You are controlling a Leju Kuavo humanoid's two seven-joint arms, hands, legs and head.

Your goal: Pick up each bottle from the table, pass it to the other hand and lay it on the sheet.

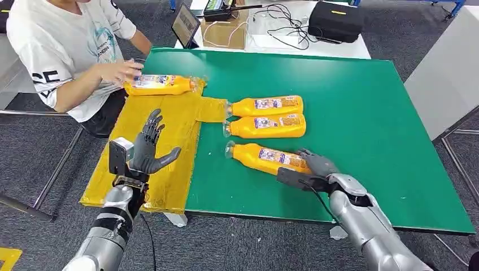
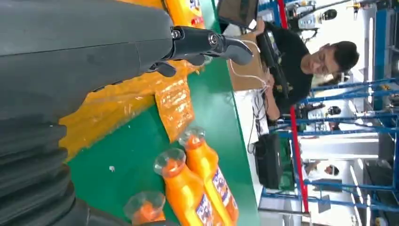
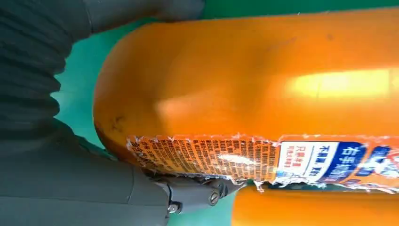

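We see our left hand (image 1: 148,148) raised over the yellow sheet (image 1: 169,169), fingers spread wide, holding nothing. A person's hand (image 1: 120,71) rests on one orange bottle (image 1: 160,84) lying at the sheet's far end. Just right of the sheet, three orange bottles lie on the green table (image 1: 361,113); our right hand (image 1: 316,168) grasps the nearest bottle (image 1: 268,158).

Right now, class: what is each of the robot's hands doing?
Left hand: open, fingers spread, holding nothing, above the yellow sheet.
Right hand: wrapped around the base of the nearest bottle on the table.
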